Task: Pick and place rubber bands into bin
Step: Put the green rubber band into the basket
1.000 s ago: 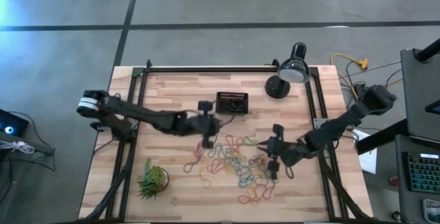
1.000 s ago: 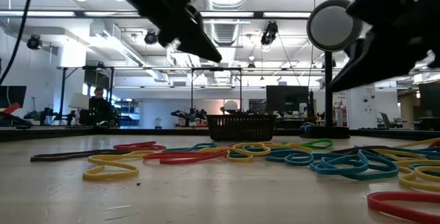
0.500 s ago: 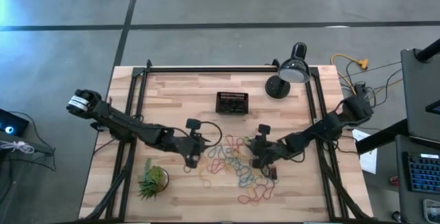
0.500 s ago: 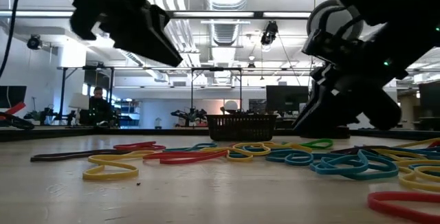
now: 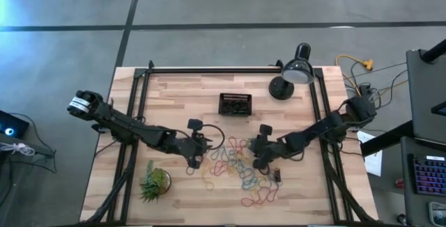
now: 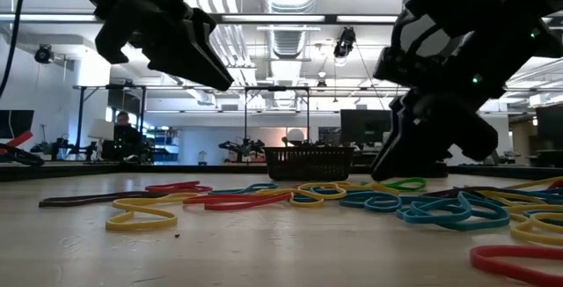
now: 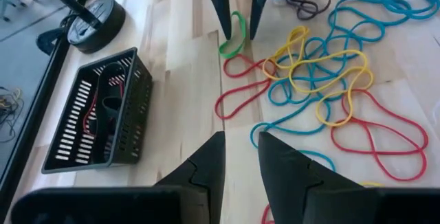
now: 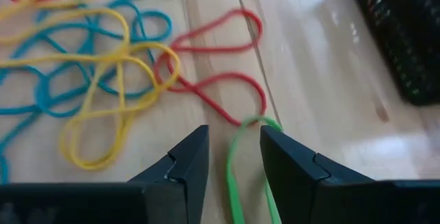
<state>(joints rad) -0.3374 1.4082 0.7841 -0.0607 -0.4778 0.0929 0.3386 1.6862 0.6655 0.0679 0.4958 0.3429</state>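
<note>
**Right gripper straddles a green band; left waits by the pile**

High view: the rubber bands point(image 5: 233, 163) lie in a tangled heap at mid-table, with the bin point(image 5: 235, 104) standing apart on the far side. The left gripper point(image 5: 196, 159) sits at the heap's left edge, the right gripper point(image 5: 258, 161) at its right edge.

Low view: the right gripper hangs just above the table, the left well above it, the bin point(image 6: 309, 163) far behind the bands.

Left wrist view: the left fingers point(image 7: 206, 165) stand slightly parted with nothing between them. The bin point(image 7: 96, 117) already holds a few bands. Across the heap, the right gripper's tips flank a green band point(image 7: 234, 36).

Right wrist view: the right gripper point(image 8: 234, 157) has its fingers spread, the green band point(image 8: 237, 176) running up the gap, not yet pinched. A red band point(image 8: 220, 80) touches the green loop's end.

The risks, as I judge them: the thin loop may slip out as the fingers close, or the red band may snag and get dragged along.
</note>
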